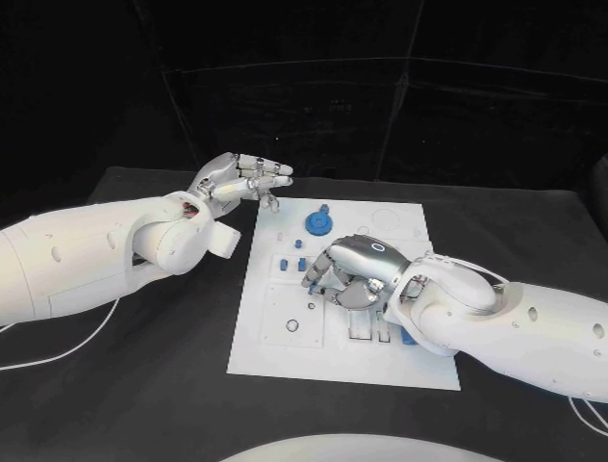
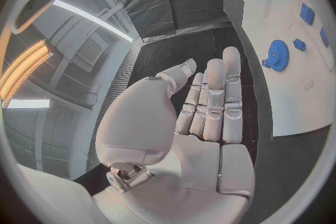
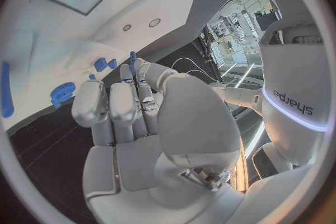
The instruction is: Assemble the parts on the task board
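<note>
Table: black cloth (image 1: 124,385) is lying under the white board (image 1: 284,351), which is sitting in the middle, as we are seeing it from the head camera.
Board: we are seeing a blue gear (image 1: 316,223) near its far edge, small blue pieces (image 1: 294,263) just below the gear, and a blue block (image 1: 407,337) at its right edge beside the right arm.
Left hand: the left hand (image 1: 238,178) is hovering off the board's far left corner, over the cloth; its fingers (image 2: 213,102) are lying straight and close together, and we are seeing nothing in them.
Right hand: the right hand (image 1: 356,271) is reaching over the middle of the board, fingers curled downward; in the wrist view it is pinching a thin blue peg (image 3: 132,60) at its fingertips (image 3: 126,75).
</note>
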You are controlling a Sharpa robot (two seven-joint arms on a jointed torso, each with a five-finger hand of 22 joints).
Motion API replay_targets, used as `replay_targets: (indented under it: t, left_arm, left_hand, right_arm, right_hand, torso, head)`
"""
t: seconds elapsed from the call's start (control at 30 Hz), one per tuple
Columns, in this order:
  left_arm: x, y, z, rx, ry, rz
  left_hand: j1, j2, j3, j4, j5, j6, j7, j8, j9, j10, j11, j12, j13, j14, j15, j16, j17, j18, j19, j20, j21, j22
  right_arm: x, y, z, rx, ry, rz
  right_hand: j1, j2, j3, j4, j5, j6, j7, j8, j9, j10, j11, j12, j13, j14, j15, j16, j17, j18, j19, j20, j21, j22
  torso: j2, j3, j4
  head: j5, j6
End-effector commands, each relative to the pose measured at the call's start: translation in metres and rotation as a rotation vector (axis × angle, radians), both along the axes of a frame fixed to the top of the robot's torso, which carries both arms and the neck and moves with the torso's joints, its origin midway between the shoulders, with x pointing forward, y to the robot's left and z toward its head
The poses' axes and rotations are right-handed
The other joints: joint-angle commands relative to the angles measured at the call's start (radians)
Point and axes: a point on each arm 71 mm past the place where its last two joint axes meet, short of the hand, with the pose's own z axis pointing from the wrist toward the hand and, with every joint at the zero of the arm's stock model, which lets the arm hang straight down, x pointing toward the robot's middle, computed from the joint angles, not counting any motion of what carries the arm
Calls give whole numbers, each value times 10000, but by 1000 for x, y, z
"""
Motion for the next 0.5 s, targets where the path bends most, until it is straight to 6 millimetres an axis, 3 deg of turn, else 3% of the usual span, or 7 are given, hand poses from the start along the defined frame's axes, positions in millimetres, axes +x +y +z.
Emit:
replay_targets:
  t: [0.03, 0.33, 0.5]
  left_arm:
    - [0, -1, 1, -42, -17, -31]
    - [1, -2, 1, -39, -2, -50]
    - [1, -2, 1, -31, 3, -37]
  left_hand:
    - [-8, 110, -52, -6, 34, -65, -16, 40, -13, -66, 3, 33, -11, -46, 7, -42, -11, 58, 19, 13, -48, -15]
    - [-7, 108, -57, -9, 33, -72, -14, 47, -12, -73, 5, 43, -12, -55, 9, -48, -21, 58, 16, 15, -58, -24]
    - [-7, 108, -57, -9, 33, -72, -14, 47, -12, -73, 5, 43, -12, -55, 9, -48, -21, 58, 16, 15, -58, -24]
  right_arm:
    - [0, 4, -7, -931, -90, 229]
    - [-1, 9, -16, -1496, -3, 282]
    - [-2, 8, -16, -1602, -90, 203]
  right_hand:
    - [-76, 22, 7, 8, 61, -55, 10, -55, -11, -26, -22, -51, 4, 206, 47, 43, 20, -176, 54, 6, 71, 26]
    - [-100, 19, -10, 8, 68, -67, 14, -57, -12, -39, -18, -61, 4, 209, 52, 61, 33, -180, 67, 12, 88, 49]
    - [-116, 17, -23, 10, 70, -71, 16, -57, -12, -42, -16, -64, 5, 210, 55, 69, 39, -182, 72, 15, 95, 58]
  torso:
    - [-2, 3, -2]
    - [3, 9, -1]
    - [-6, 6, -8]
  head:
    - [50, -57]
    - [155, -207]
    - [167, -229]
